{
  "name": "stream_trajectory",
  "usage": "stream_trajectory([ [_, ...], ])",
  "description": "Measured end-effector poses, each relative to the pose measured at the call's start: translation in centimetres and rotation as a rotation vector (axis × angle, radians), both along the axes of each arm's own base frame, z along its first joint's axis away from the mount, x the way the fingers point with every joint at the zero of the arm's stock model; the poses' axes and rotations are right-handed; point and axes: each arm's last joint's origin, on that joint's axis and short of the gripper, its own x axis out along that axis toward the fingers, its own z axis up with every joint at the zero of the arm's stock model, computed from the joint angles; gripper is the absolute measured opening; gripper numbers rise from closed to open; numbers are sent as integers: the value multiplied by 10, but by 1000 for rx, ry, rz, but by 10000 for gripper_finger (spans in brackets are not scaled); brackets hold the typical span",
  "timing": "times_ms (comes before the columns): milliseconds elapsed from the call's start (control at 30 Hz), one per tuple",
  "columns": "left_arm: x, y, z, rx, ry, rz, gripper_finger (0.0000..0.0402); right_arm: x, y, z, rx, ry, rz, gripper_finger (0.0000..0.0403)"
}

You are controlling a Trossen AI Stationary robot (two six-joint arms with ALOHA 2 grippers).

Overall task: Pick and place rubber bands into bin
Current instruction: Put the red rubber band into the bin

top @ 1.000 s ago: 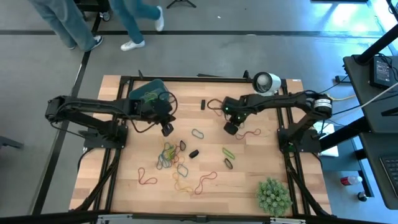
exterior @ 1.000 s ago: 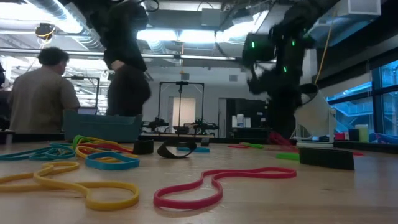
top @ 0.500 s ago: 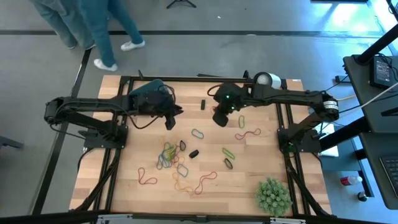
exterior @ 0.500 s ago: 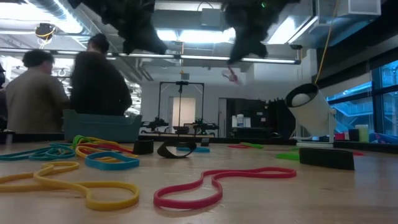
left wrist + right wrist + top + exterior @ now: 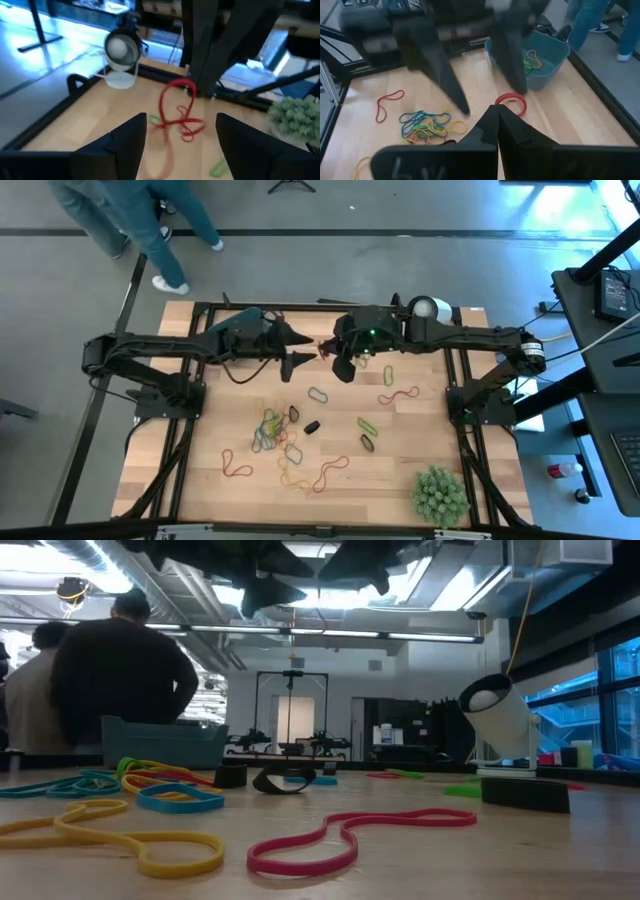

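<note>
- A red rubber band hung from the closed tips of the right gripper, pinched between them; in the left wrist view the same red loop dangled below the right arm's fingers, above the table.
- The right gripper was raised over the far middle of the wooden table, just beside the left gripper.
- The left gripper faced it with its two fingers spread apart and nothing between them.
- The bin sat at the table's far left, under the left arm, with a few yellow and green bands already lying in it.
- Most rubber bands lay in a loose cluster on the table's middle, with a red one apart toward the right and another red one near the front left.
- A spiky green plant ball stood at the front right corner, and a white round object at the far right.
- A person stood in the room beyond the table.
</note>
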Motion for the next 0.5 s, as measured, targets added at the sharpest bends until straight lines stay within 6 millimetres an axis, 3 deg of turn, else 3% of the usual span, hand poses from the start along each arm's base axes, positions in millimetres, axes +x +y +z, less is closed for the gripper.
stream_trajectory([
  [267, 28, 5, -9, -14, 48, -41, 196, 0, 0, 0, 1, 0, -1, 0],
  [400, 32, 6, -12, -12, 60, -41, 136, 0, 0, 0, 2, 2, -1, 0],
  [500, 32, 6, -13, 8, 84, -47, 70, 0, 0, -1, 3, 7, -2, 0],
])
